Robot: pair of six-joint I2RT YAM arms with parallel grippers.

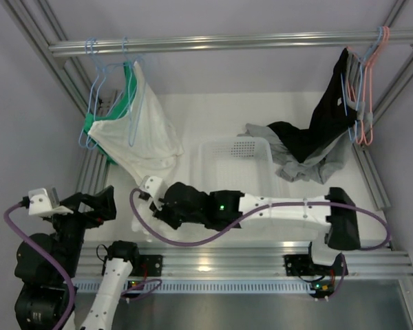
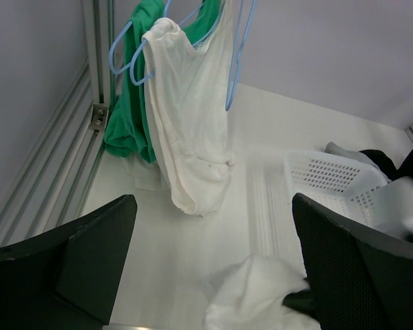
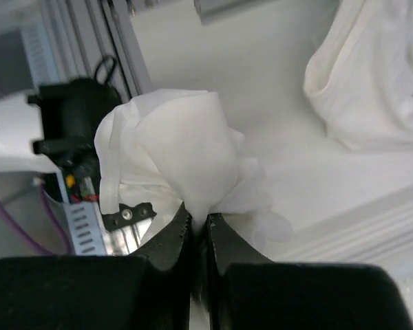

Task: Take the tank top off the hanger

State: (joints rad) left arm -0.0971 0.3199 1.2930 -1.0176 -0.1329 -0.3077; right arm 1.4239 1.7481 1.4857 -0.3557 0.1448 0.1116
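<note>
Jaws of the right claw [image 3: 198, 223] are clenched on a bunched fold of the tank top [image 3: 168, 148], a crumpled white wad held over the table [image 3: 296, 172] on the left-arm side of the basket [image 1: 242, 147], near its front corner. No wire shows in that wad, so the top looks already free of the hanger [image 2: 232, 82]. That hanger dangles from the rail well beyond the basket's far left corner, beside a cream garment [image 2: 189, 124] and a green garment [image 2: 132, 103]. The left claw [image 2: 213, 204] is spread wide, grasping nothing. By my judgement the removal is done, and only setting the top down remains.
</note>
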